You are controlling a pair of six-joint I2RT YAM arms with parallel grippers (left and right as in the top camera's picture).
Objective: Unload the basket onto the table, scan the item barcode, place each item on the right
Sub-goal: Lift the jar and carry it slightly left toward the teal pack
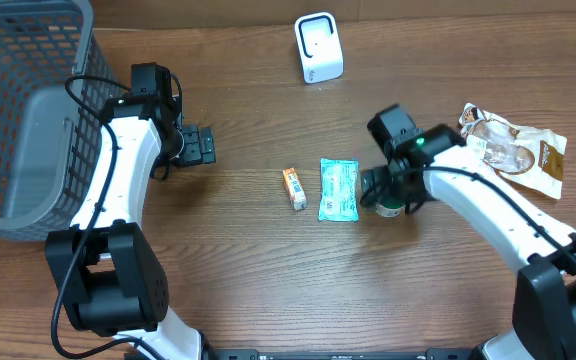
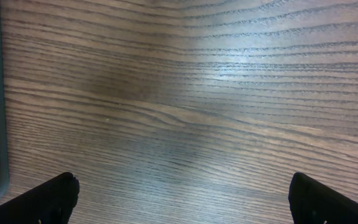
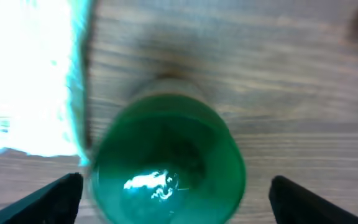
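A green-topped round container (image 3: 166,168) stands on the table, seen from above in the right wrist view. My right gripper (image 3: 176,183) is open around it, with a gap on each side between its fingers and the container. From overhead the right gripper (image 1: 386,195) hovers over the container (image 1: 389,209), just right of a teal packet (image 1: 338,189). A small orange box (image 1: 294,187) lies left of the packet. The white scanner (image 1: 318,47) stands at the back centre. My left gripper (image 1: 208,146) is open over bare wood (image 2: 182,183), holding nothing.
A grey mesh basket (image 1: 28,60) fills the far left. A brown and white snack bag (image 1: 516,148) lies at the right, beyond my right arm. The teal packet's edge (image 3: 30,74) shows bright at the left of the right wrist view.
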